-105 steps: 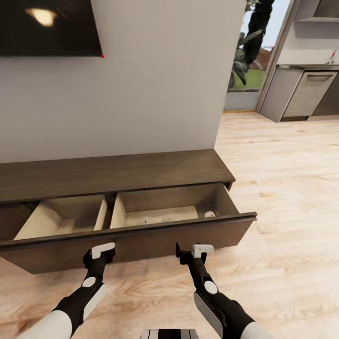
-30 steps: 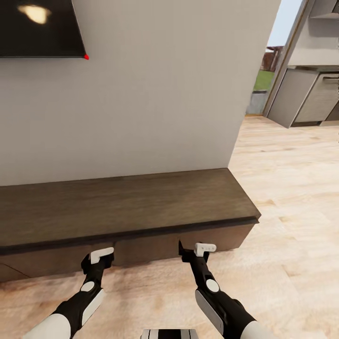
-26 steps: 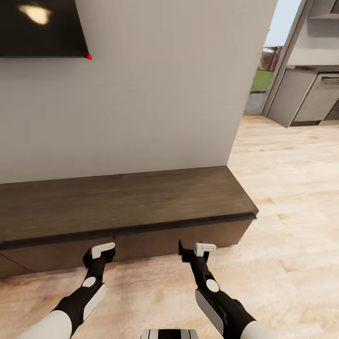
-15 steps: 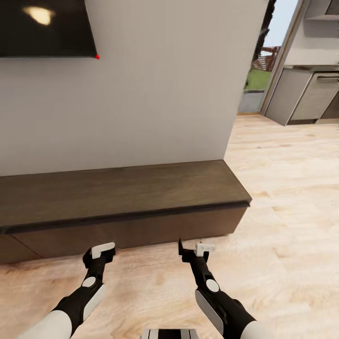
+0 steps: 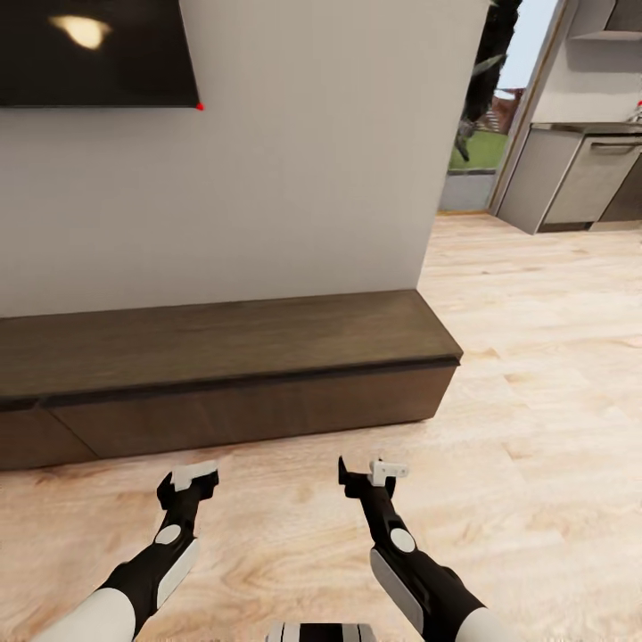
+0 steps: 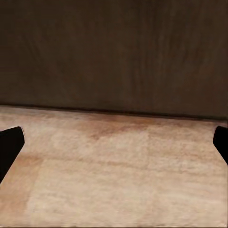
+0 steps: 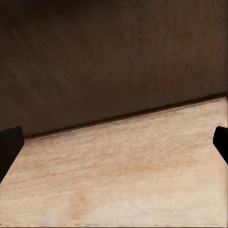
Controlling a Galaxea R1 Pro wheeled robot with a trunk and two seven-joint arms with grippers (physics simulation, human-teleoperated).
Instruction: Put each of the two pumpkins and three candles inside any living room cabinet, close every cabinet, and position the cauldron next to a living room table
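Note:
The cabinet, a long low dark-brown unit, stands against the white wall with its drawer fronts flush and shut. Its right end stops near the wall's corner. My left gripper and right gripper hover over the wood floor a short way in front of it, both open and empty. In the left wrist view the cabinet front rises beyond the floor, with my black fingertips spread wide. The right wrist view shows the cabinet front likewise. The pumpkins, candles and cauldron are out of view.
A dark TV hangs on the wall above the cabinet. To the right the pale wood floor runs on to a kitchen with grey units and a glass door.
The drawers that stood open 3.5 s ago are shut. Since they shut, the view has backed away from the cabinet and shifted, so it looks farther off. Both arms hold the same pose.

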